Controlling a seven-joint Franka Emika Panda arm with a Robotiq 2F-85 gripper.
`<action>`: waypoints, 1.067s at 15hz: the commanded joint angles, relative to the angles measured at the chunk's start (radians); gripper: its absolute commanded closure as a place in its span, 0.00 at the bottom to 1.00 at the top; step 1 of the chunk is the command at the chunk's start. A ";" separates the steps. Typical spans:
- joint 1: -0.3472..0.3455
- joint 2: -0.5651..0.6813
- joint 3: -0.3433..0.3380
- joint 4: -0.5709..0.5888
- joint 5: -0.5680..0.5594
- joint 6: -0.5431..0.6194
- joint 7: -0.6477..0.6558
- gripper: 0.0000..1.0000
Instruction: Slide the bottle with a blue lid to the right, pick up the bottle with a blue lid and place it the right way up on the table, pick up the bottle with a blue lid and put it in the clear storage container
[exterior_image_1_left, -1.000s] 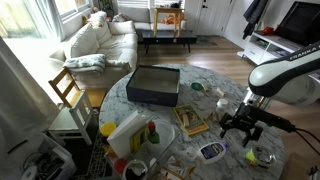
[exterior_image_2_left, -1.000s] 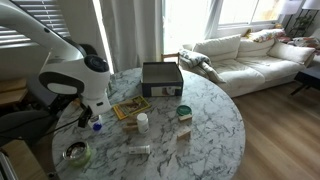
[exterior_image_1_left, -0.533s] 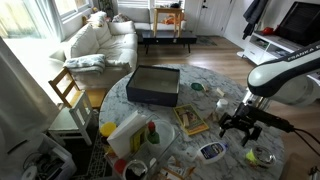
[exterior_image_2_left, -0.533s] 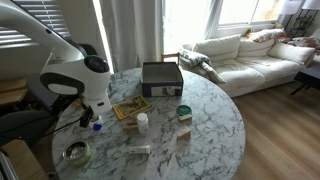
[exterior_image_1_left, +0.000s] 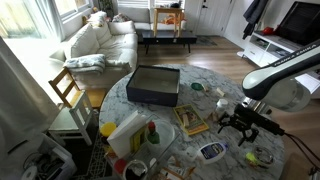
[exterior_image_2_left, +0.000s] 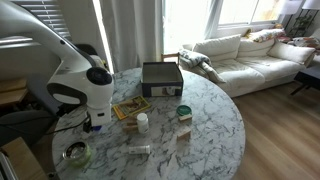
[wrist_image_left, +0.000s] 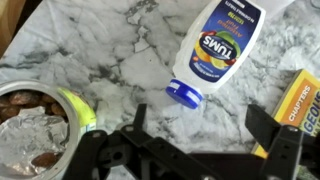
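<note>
in the wrist view, far left, a foil-lined bowl (wrist_image_left: 35, 122) sits on the marble table (wrist_image_left: 110, 45), apart from the work. in the middle the bottle with a blue lid (wrist_image_left: 222, 45) lies on its side, its cap toward the near edge and its white body running away to the far right (probably why a slide comes first: a lying bottle pushes easily but gives a poor hold for righting). just near of the cap hangs the gripper (wrist_image_left: 198, 120), its fingers spread wider than the cap, with nothing between them and no contact that i can see. at the right edge a yellow box (wrist_image_left: 300, 98) lies just beside the bottle, so i judge that room for sliding that way is tight.

the surface is smooth, grey-veined stone, round and cluttered in both exterior views, with a dark box (exterior_image_1_left: 153, 84) toward its far side. i can pick out the clear container near the table's edge in the first exterior view. around it is a living room with a pale sofa (exterior_image_2_left: 240, 55), a wooden floor (exterior_image_2_left: 290, 140) and bright windows.
</note>
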 joint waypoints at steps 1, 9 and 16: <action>-0.007 0.073 0.006 0.031 0.147 -0.015 0.000 0.00; -0.006 0.170 0.009 0.063 0.346 -0.048 -0.019 0.00; -0.001 0.228 0.006 0.094 0.445 -0.126 -0.023 0.03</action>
